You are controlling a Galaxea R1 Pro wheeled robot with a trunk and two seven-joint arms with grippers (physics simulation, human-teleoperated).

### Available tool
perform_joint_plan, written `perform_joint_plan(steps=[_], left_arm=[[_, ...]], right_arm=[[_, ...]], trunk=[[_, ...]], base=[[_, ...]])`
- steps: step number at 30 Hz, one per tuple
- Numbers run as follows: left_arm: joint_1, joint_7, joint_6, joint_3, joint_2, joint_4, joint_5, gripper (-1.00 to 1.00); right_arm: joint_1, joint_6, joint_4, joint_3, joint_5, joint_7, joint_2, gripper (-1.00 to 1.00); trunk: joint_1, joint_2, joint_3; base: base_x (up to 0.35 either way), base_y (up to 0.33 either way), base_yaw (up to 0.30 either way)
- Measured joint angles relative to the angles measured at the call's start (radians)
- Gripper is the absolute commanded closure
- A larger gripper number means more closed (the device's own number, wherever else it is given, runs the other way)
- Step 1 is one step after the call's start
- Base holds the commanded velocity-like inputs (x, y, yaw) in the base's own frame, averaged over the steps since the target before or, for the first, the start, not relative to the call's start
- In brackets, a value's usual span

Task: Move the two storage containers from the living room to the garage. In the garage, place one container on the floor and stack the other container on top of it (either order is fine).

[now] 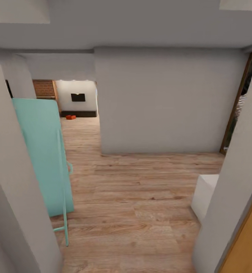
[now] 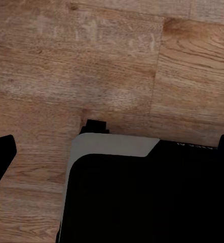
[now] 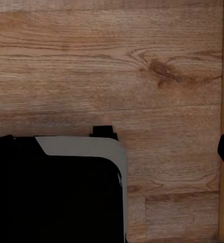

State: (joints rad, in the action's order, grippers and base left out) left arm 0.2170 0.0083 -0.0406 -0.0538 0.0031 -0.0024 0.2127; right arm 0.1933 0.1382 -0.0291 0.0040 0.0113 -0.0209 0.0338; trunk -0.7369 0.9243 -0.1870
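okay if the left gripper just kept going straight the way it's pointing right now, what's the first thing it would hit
Most likely the wood-plank floor. The left wrist view looks along the fingers onto bare planks, with the robot's own black and grey base beside that line. How far off the floor lies cannot be judged.

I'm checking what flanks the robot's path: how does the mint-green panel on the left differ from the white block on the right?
The mint-green panel stands tall and thin, tilted on a slim frame; the white block sits low and boxy. The panel is pale green, the block plain white. The panel shows almost whole, while the block is partly hidden behind the grey wall. Both rest on the wood-plank floor.
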Motion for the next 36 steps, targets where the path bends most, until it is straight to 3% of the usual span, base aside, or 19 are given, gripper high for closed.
perform_joint_plan(steps=[36], left_arm=[[0.0,0.0,-0.003,0.0,0.0,0.0,-0.001,-1.0]], right_arm=[[0.0,0.003,0.0,-0.006,0.006,-0.001,-0.007,-1.0]], trunk=[[0.0,0.0,0.0]], base=[[0.322,0.0,0.0]])
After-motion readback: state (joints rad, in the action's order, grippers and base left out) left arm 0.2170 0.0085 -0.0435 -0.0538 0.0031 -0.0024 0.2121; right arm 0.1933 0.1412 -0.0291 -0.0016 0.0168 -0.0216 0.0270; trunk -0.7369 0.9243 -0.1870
